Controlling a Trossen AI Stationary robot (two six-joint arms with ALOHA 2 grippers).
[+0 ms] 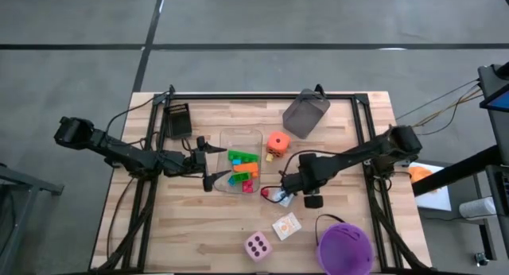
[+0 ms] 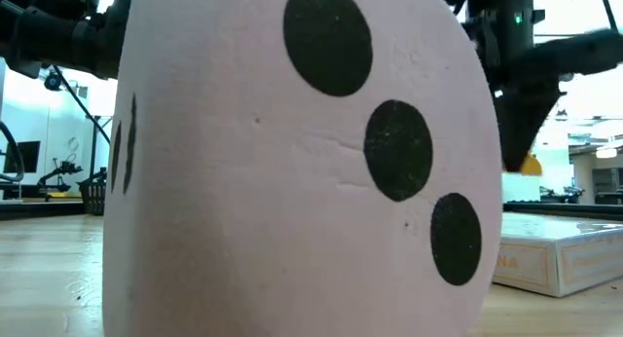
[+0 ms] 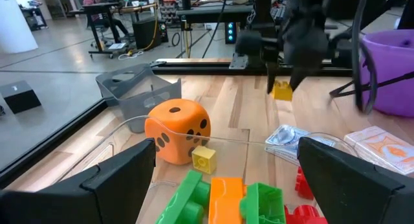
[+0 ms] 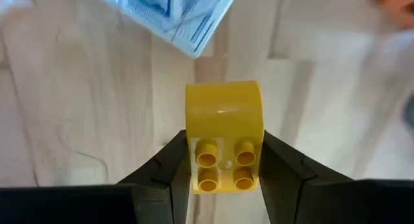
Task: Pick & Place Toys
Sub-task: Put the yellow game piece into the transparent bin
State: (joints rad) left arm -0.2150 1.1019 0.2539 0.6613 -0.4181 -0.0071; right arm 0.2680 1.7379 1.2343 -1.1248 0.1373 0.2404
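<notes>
Yellow brick [image 4: 224, 136] clamped between right hand [image 4: 224, 175] fingers, above table.

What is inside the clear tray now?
The clear tray holds green bricks, an orange brick and red pieces. Anything beneath them is covered.

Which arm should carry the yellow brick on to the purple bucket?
Right. The right gripper is already shut on the yellow brick, and the purple bucket sits on its side of the table. The left gripper is open at the clear tray, farther away.
</notes>
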